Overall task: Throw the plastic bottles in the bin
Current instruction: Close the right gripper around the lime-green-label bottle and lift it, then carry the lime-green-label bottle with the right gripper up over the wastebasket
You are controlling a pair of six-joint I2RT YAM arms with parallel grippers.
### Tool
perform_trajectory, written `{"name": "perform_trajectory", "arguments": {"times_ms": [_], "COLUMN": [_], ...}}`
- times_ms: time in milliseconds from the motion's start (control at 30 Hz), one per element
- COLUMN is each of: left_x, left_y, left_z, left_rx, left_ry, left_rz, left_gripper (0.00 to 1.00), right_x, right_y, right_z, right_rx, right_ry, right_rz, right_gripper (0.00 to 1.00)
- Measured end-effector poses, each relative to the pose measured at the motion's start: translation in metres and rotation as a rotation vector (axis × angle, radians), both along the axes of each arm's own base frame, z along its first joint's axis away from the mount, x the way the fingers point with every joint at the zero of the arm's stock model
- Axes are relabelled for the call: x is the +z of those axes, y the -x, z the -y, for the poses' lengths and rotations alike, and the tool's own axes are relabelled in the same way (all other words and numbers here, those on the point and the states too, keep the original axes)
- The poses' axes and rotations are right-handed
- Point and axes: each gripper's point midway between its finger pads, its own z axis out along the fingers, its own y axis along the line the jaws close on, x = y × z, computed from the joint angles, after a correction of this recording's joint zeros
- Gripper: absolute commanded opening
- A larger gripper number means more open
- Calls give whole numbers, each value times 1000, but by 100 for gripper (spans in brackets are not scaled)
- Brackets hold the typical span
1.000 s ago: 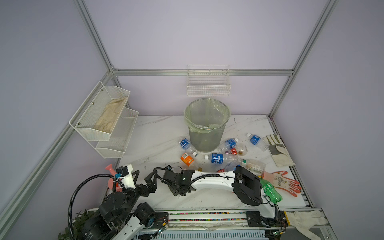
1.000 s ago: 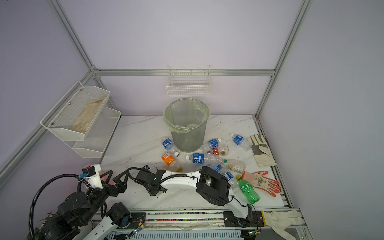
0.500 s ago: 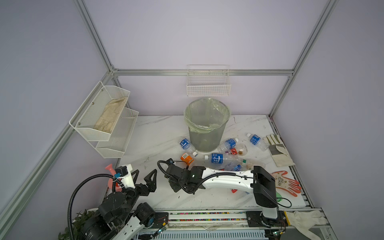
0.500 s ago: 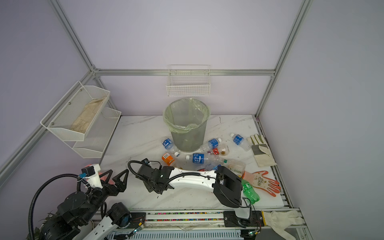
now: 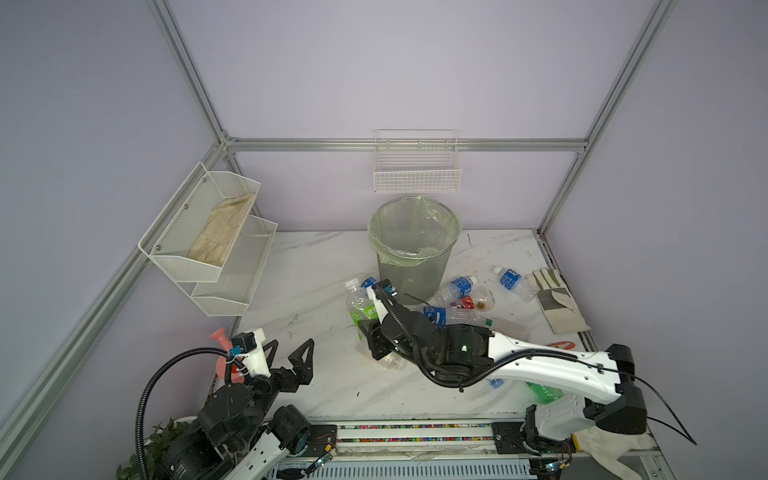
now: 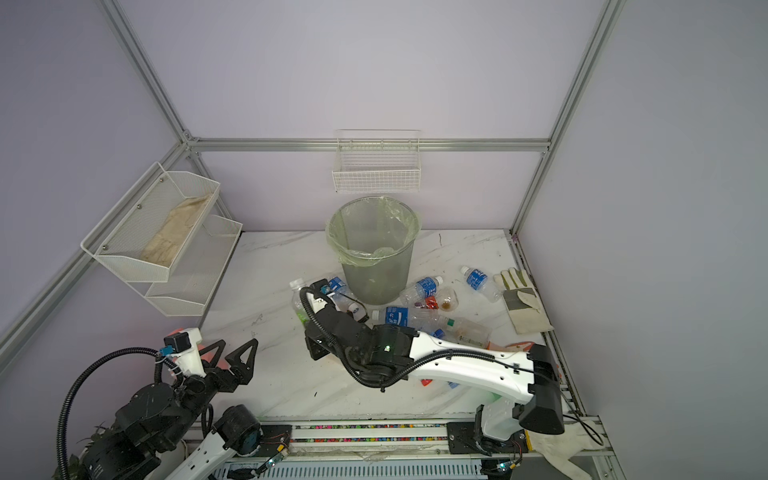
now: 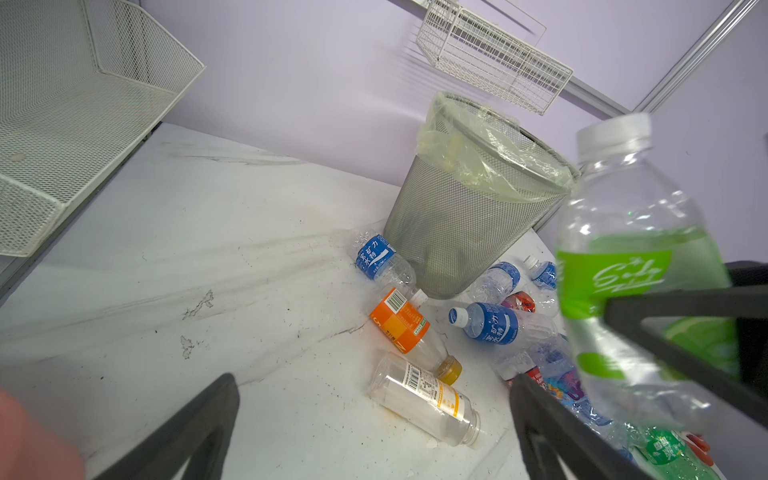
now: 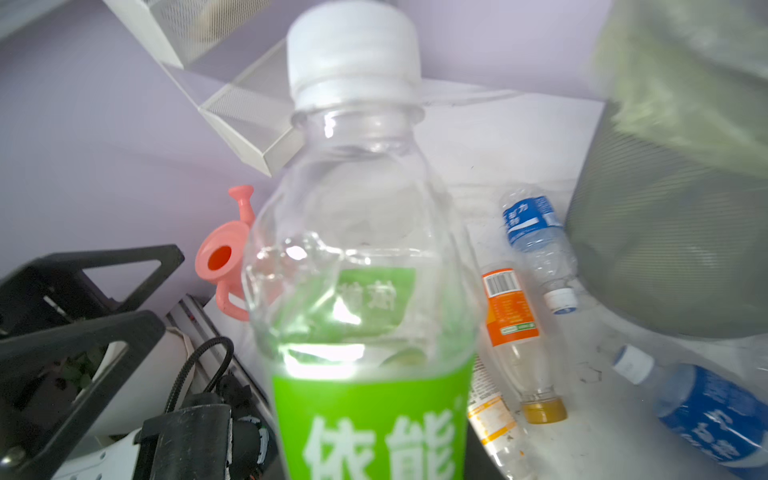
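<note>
This is a robot lab test cell. Aluminium framing point(image 5: 311, 144) edges plain lilac wall panels point(image 5: 374, 62), and two robot arms point(image 5: 540, 365) reach over a marble-patterned desk point(image 5: 316, 266).

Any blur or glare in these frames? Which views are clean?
Right wrist view: the bin is smeared, and the green-label bottle fills the frame with a soft cap and white glare just above its label. Left wrist view: the green-label bottle is soft, the orange-label bottle is sharp. Both top views: sharp, evenly lit, soft shadows only.

The right arm point(image 5: 540, 365) partly covers bottles point(image 5: 544, 392) at the worktop's point(image 5: 324, 270) front right; in the right wrist view the green-label bottle point(image 8: 365, 291) is cut off and the bin point(image 8: 665, 232) blurred.
</note>
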Motion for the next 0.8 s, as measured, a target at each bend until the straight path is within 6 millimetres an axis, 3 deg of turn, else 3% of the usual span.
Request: {"name": "perform_trajectory", "arguments": {"times_ms": [233,433,800], "left_x": [-2,-2,-3], "left_y": [-1,-1,-3], "left_z": [1,1,3], "left_rx": [0,0,-1], "left_ry": [-7,-8,-16], "left_rz": [-9,-10,-21], "left_gripper": [100,100,100], "right_x": [66,72,76], "right_y": [-4,-4,-10], "right_z": [83,133,157], "right_rx": [-142,-231,-326], "right_ry": [-163,-239,-256], "right_rz": [110,140,166], "right_gripper": [0,0,0]}}
